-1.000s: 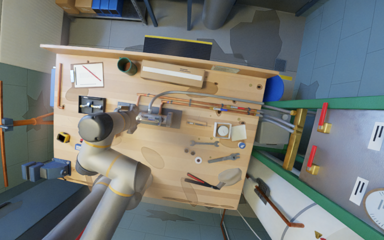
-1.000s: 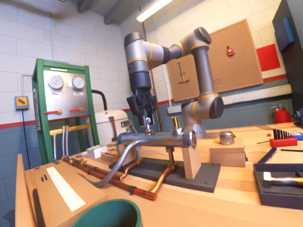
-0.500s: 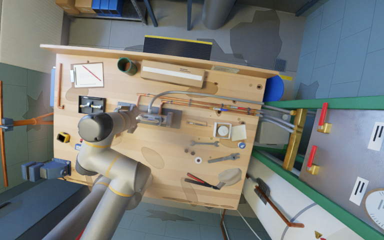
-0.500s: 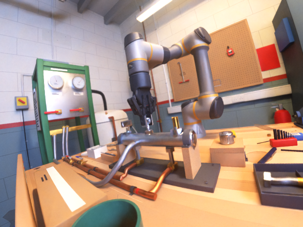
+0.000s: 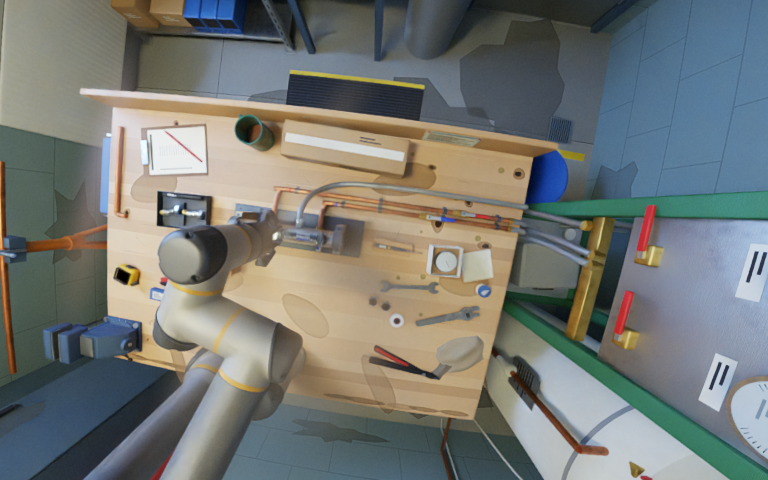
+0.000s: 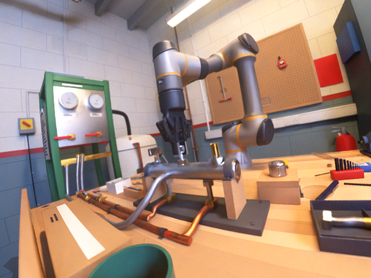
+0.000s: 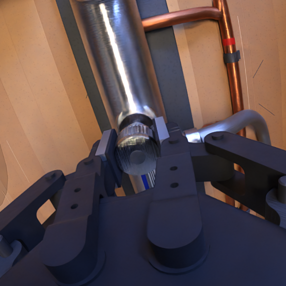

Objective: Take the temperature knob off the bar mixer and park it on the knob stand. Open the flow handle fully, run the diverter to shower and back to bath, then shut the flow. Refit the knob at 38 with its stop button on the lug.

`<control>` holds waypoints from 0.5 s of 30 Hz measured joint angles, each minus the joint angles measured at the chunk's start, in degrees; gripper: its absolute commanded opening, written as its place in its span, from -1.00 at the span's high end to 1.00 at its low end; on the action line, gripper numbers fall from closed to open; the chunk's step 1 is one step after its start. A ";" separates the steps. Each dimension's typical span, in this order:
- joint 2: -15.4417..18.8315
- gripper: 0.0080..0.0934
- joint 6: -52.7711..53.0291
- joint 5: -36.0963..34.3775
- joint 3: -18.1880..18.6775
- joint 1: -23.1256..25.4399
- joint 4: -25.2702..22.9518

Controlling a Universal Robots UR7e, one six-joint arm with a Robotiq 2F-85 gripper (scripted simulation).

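Note:
The temperature knob [image 6: 277, 168] sits upright on the wooden knob stand [image 6: 279, 186], apart from the chrome bar mixer [image 6: 191, 170], whose near end shows a bare open socket. I grip the diverter knob [image 7: 136, 152], a small ridged chrome cap on a stem atop the mixer's middle, with my gripper [image 7: 133, 141] closed around it from above. The flow handle [image 6: 155, 152] stands on top near the mixer's near end. The mixer rests on wooden blocks over a dark base plate [image 6: 209, 211].
Copper pipes [image 6: 143, 221] and a grey hose [image 6: 140, 203] run off the mixer's front toward the green test rig [image 6: 78, 125]. A cardboard box [image 6: 75, 233], green cup [image 6: 135, 263] and a dark tray [image 6: 341, 227] lie nearer. Wrenches [image 5: 409, 287] lie on the bench.

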 measured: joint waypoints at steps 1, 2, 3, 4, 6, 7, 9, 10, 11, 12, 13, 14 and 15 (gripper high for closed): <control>0.05 1.00 0.00 0.00 0.03 0.00 -0.05; 0.09 1.00 0.00 0.00 0.07 0.00 -0.11; 0.13 1.00 0.00 0.00 0.10 0.00 -0.17; 0.16 1.00 0.00 0.00 0.14 0.00 -0.23; 0.23 1.00 0.00 0.00 0.23 0.00 -0.36; 0.27 1.00 0.00 0.00 0.27 0.00 -0.43; 0.33 1.00 0.00 0.01 0.31 0.00 -0.50; 0.34 1.00 0.00 0.01 0.31 0.00 -0.49; 0.34 1.00 0.00 0.01 0.31 0.00 -0.49; 0.34 1.00 0.00 0.01 0.31 0.00 -0.49; 0.34 1.00 0.00 0.01 0.31 0.00 -0.49; 0.34 1.00 0.00 0.01 0.31 0.00 -0.49; 0.34 1.00 0.00 0.01 0.31 0.00 -0.49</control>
